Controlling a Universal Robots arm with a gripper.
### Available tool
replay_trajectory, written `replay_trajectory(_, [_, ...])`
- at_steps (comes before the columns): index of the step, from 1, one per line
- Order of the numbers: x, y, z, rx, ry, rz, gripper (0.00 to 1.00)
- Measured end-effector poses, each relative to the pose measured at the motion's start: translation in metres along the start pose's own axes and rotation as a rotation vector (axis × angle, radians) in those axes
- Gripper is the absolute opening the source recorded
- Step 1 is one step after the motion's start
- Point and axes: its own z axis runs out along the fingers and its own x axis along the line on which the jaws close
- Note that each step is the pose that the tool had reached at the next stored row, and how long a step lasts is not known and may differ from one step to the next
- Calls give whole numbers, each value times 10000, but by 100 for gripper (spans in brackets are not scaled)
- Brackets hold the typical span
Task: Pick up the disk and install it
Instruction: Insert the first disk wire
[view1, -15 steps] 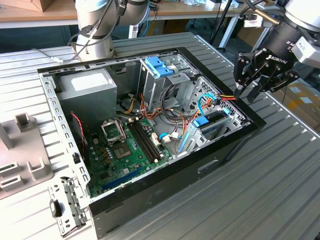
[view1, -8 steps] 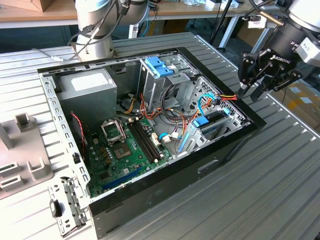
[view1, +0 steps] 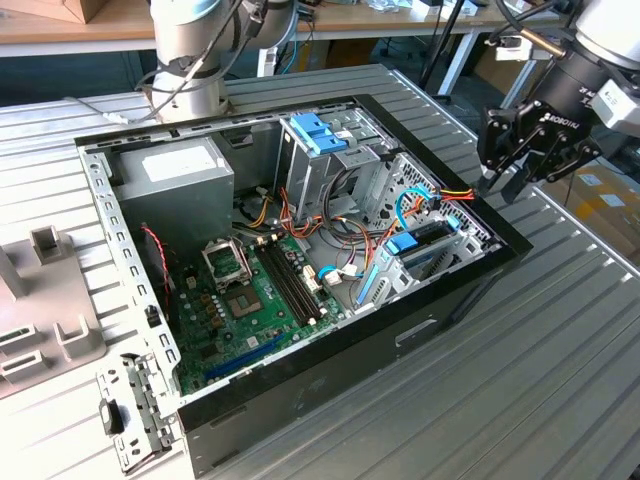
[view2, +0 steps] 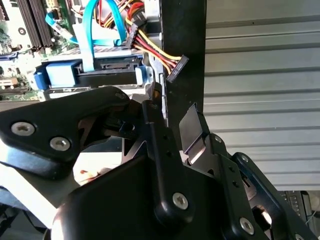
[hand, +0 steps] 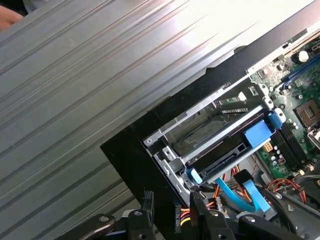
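Above the case's front corner our gripper (view1: 522, 160) hangs with fingers spread, holding nothing — the disk (view1: 422, 243) sits in its bay below. Its long axis runs along the front wall, blue end inward. We risk snagging the power cable (view2: 157, 51) draped nearby.
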Motion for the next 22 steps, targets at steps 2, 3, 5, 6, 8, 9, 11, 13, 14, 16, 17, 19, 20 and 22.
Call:
replay_trajectory(2, [3,-30,11,0,0,-3,42])
replay_trajectory(3, [5,-47,16,0,0,-4,42])
replay_trajectory(5, [7,-80,32,1,-1,-7,42])
replay_trajectory(6, [8,-88,42,1,-1,-8,42])
replay_trajectory(8, [12,-109,85,-1,0,-11,42])
replay_trajectory(9, [13,-117,96,-2,1,-13,42])
replay_trajectory(11, [11,-140,110,0,0,-17,42])
replay_trajectory(13, [7,-159,123,0,-1,-25,42])
replay_trajectory(14, [11,-166,131,0,-2,-34,42])
replay_trajectory(16, [20,-185,149,-3,0,-63,42])
replay_trajectory(17, [26,-195,159,-4,1,-78,42])
replay_trajectory(19, [27,-198,173,-4,0,-86,42])
replay_trajectory(20, [28,-198,183,-4,0,-87,42])
replay_trajectory(22, [30,-198,214,-5,1,-88,42])
